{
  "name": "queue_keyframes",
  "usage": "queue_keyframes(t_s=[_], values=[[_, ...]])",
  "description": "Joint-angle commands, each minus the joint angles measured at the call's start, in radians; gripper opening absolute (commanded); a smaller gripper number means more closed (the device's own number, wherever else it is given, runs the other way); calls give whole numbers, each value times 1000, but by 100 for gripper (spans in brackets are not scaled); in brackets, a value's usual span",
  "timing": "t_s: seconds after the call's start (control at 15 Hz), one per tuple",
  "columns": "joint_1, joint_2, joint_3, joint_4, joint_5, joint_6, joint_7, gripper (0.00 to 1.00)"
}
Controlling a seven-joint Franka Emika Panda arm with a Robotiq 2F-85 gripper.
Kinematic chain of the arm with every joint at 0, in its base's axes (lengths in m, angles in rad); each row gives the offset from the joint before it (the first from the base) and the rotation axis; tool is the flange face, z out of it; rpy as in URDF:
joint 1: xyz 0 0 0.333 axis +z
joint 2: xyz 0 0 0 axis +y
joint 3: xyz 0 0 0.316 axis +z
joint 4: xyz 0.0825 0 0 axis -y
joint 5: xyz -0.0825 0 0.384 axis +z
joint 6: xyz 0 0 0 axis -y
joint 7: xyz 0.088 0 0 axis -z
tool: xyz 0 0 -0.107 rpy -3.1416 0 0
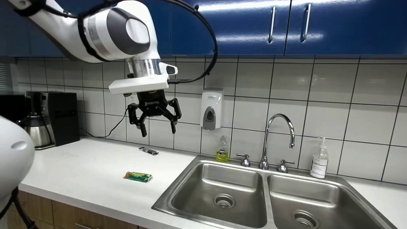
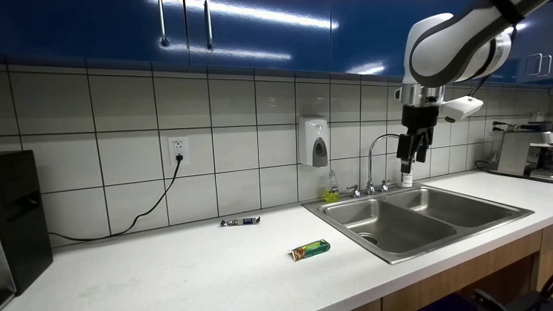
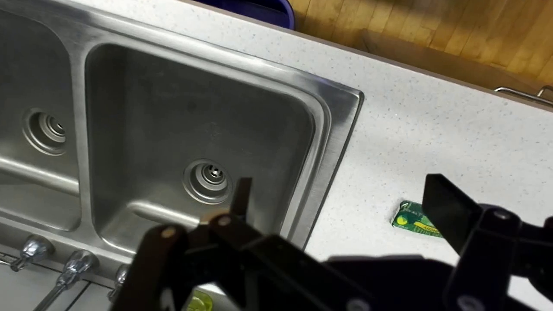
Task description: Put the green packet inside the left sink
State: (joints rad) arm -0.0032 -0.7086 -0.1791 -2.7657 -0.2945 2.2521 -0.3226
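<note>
- Hand (image 1: 158,130) hangs high over the white surface (image 1: 86,165), spread wide apart, nothing held.
- Green packet (image 2: 311,249) lies flat on the surface, near the left sink (image 1: 194,198) but outside it, not touching the steel edge.
- Step in hand, as I judge it: approach, ahead of the pick. Lift and drop not yet done.
- Next move calls for coming over the packet, going down, pinching it, then carrying it across to the basin. In the wrist view the spread runs roughly along the packet's length, so a turn should suit a pinch across its narrow sides.
- Part of the hand covers one end of the packet in the wrist view; exact alignment uncertain.
- Surface pale, speckled. Dark wrapped bar (image 1: 148,150) farther back, toward the tile wall (image 1: 248,79).
- Behind the basins: gooseneck faucet (image 1: 266,140), yellow dish-soap bottle (image 1: 222,154), clear pump bottle (image 1: 319,162). Soap dispenser (image 1: 212,109) mounted above.
- Room: glossy blue cabinets (image 1: 229,28) overhead, black coffee maker (image 1: 65,114) with steel carafe (image 1: 37,132), wall outlet (image 2: 178,149) with a cord plugged in, wooden floor (image 3: 475,30).
</note>
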Motion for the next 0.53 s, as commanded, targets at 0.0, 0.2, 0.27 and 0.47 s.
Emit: queue_keyframes(t_s=[0.0, 0.2, 0.27, 0.47], values=[[18, 123, 77, -14, 22, 133, 80, 100], [31, 220, 136, -26, 34, 231, 153, 100], [34, 253, 156, -25, 41, 261, 180, 100], [39, 360, 207, -2, 64, 336, 262, 100]])
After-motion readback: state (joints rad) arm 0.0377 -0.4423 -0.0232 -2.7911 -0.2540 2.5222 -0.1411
